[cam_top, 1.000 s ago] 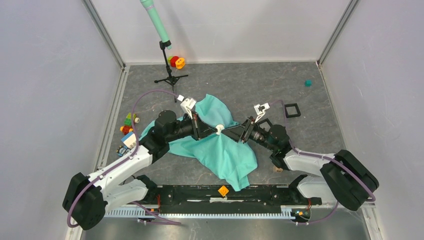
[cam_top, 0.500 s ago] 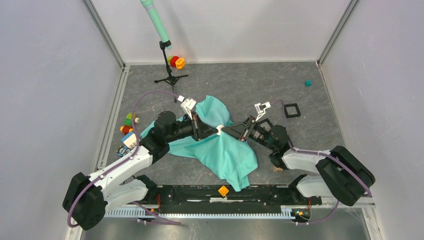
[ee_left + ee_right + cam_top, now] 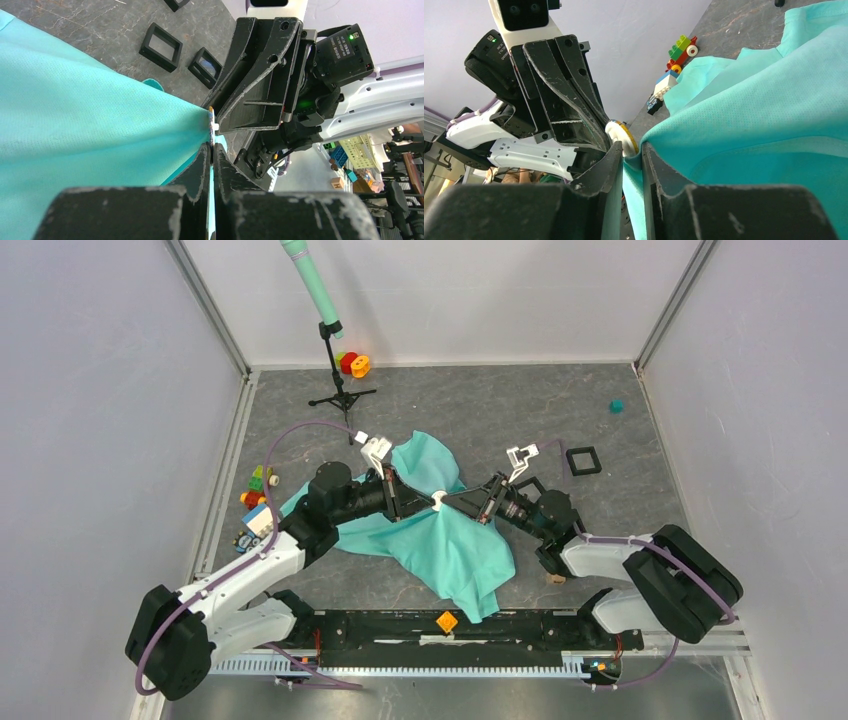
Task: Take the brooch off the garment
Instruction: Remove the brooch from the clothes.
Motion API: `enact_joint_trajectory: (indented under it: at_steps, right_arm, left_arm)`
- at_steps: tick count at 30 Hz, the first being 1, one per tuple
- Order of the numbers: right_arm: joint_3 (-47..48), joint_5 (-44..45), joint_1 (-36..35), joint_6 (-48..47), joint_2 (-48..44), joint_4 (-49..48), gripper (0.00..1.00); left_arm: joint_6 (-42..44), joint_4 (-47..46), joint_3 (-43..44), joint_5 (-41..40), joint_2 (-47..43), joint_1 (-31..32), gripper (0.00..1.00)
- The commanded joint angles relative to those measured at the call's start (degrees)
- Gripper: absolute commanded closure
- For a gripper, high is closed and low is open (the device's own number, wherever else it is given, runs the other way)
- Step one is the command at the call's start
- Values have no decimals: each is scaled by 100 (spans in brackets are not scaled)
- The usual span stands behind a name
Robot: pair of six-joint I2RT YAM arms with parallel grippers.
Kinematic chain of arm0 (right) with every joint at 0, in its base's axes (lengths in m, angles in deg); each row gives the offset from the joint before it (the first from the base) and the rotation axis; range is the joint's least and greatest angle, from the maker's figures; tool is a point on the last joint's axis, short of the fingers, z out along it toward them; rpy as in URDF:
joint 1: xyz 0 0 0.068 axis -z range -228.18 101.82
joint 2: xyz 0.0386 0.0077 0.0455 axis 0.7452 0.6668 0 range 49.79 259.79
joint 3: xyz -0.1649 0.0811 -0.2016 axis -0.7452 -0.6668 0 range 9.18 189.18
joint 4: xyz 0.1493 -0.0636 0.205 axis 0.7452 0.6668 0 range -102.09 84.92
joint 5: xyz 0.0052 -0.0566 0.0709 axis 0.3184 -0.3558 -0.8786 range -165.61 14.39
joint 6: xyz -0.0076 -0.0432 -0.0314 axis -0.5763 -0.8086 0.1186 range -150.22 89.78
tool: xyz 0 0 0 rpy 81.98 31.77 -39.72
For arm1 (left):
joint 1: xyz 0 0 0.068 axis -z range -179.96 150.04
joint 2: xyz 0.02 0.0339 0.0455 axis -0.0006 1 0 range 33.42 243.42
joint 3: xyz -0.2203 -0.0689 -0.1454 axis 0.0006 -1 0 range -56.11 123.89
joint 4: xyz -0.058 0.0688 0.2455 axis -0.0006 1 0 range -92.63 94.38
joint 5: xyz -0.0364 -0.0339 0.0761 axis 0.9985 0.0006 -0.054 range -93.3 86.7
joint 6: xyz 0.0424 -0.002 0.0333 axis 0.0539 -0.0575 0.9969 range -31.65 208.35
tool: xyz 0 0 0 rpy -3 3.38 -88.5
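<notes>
My left gripper point(image 3: 210, 147) is pinched tight on the little round brooch point(image 3: 623, 136). My right gripper point(image 3: 631, 150) squeezes the green shirt point(image 3: 460, 550) just beside it, held up in a peak above the gray, stony table point(image 3: 480, 400). Plain pale walls point(image 3: 100, 390) stand on three sides.

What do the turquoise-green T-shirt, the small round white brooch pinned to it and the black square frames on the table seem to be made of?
Turquoise-green T-shirt: soft knitted cloth, matt. A fine dotted weave shows and it drapes in folds.
Small round white brooch: probably hard plastic or enamel, smooth, yellow-edged; too small to be sure.
Black square frames: rigid matt plastic, likely.
</notes>
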Motion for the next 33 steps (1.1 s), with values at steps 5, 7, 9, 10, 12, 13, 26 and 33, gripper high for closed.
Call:
enact_joint_trajectory:
  at_steps: [5, 7, 9, 10, 12, 13, 26, 33]
  right_arm:
    - [323, 72, -136, -489, 51, 627, 78]
    - [450, 112, -196, -710, 1, 941, 79]
    - [560, 82, -248, -892, -34, 1194, 78]
    - [610, 69, -277, -977, -56, 1303, 78]
    - [664, 5, -300, -1097, -102, 1464, 77]
    - [644, -17, -295, -1119, -158, 1463, 76]
    - [337, -279, -278, -1434, -727, 1717, 60]
    - [172, -55, -198, -1734, -910, 2193, 44]
  left_arm:
    - [-43, -262, 196, 273, 6, 11, 97]
    - [-8, -264, 168, 233, -25, 10, 96]
    - [35, -240, 148, 148, -39, 9, 96]
    - [52, -225, 154, 142, -36, 12, 96]
    - [83, -158, 191, 143, 0, 2, 96]
    - [112, -107, 215, 122, 7, 5, 96]
    - [333, 351, 314, -172, -84, -155, 98]
    - [501, 720, 306, -554, -271, -214, 98]
